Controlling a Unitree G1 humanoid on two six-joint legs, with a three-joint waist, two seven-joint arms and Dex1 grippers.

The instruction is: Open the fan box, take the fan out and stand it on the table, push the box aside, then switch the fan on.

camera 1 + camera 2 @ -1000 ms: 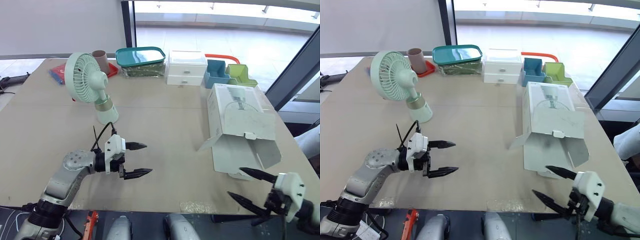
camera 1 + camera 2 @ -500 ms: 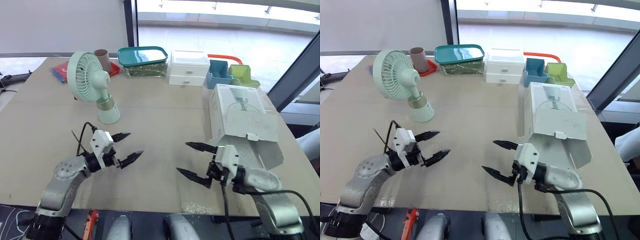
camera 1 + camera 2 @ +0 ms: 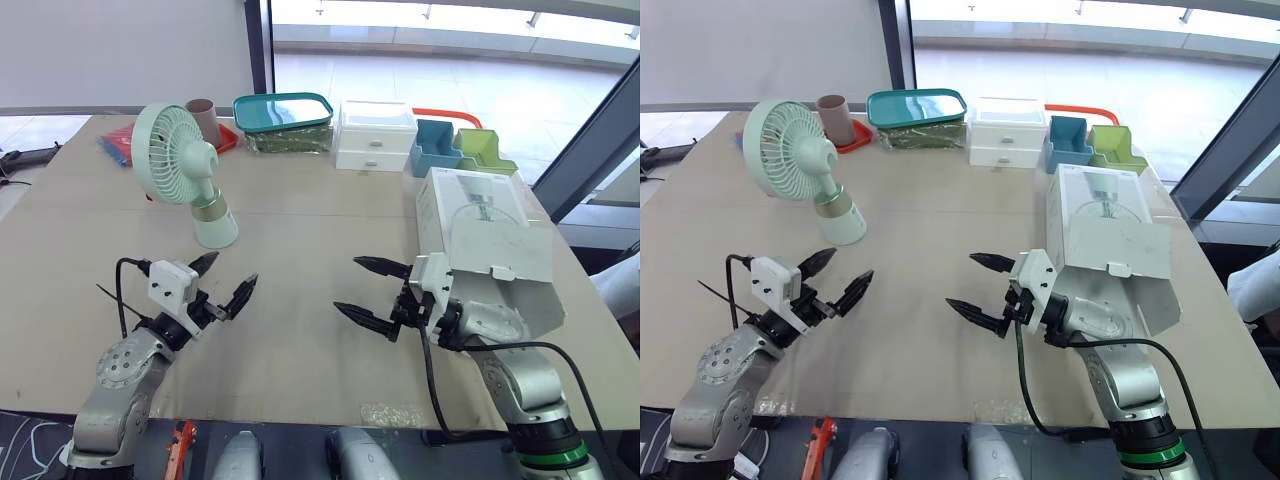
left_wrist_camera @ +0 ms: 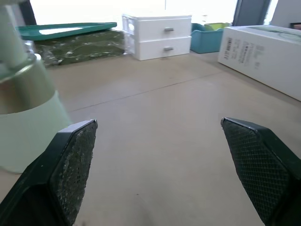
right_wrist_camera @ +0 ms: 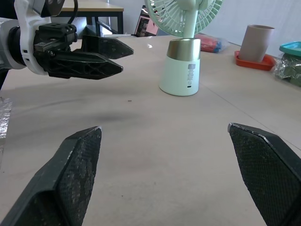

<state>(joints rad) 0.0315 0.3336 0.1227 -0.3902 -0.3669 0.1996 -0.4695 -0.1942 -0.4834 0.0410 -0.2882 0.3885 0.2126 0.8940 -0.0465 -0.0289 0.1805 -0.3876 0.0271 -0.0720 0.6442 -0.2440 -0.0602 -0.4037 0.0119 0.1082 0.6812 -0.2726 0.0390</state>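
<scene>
The right hand (image 3: 350,285), released, has swung in from the table (image 3: 320,220) edge beside the opened fan box (image 3: 485,250), while the left hand (image 3: 230,272), also released, now angles toward the fan (image 3: 185,170) standing far-left, so switching on seems next.

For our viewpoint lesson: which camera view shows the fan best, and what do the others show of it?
The left eye view: the whole fan stands upright on the table, head to base. The right eye view matches. The right wrist view crops its head; the left wrist view has part of its base.
</scene>
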